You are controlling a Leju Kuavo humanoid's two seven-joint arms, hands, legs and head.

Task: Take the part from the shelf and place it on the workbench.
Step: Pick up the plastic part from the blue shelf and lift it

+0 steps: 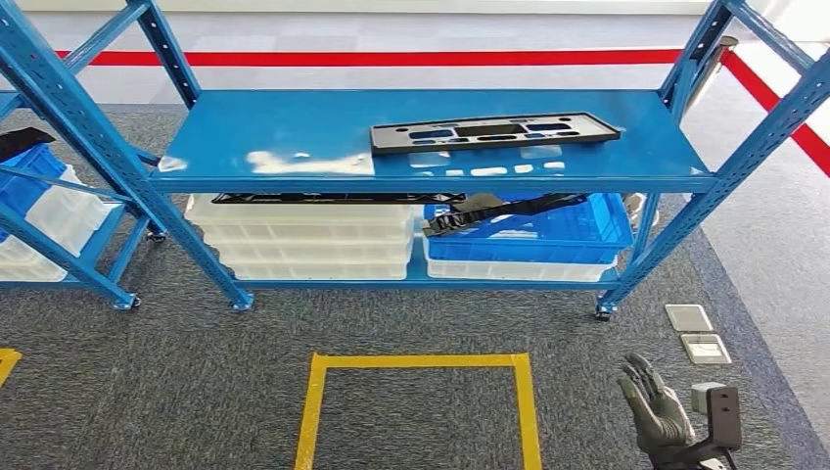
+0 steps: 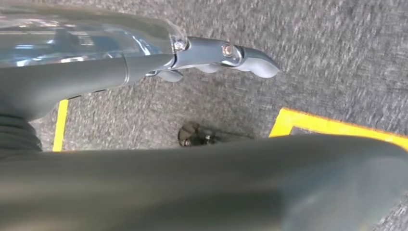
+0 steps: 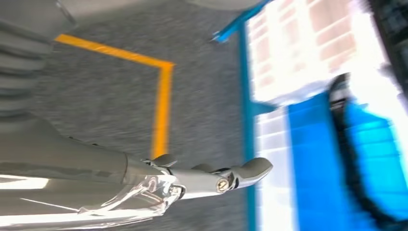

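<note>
A grey carpet covers the floor, crossed at the far side by a red line. On it stands a blue shelf on small castors, and a second blue rack stands to its left. The part, a flat black panel with cut-outs, lies on the top deck toward the right, nothing touching it. Below sit stacked white bins on the left and a blue bin on the right with a black piece across it. A yellow taped square marks the near floor. The right hand hangs low at the near right, fingers loosely extended and holding nothing. The left hand hangs over the carpet, fingers out straight, nothing in them.
</note>
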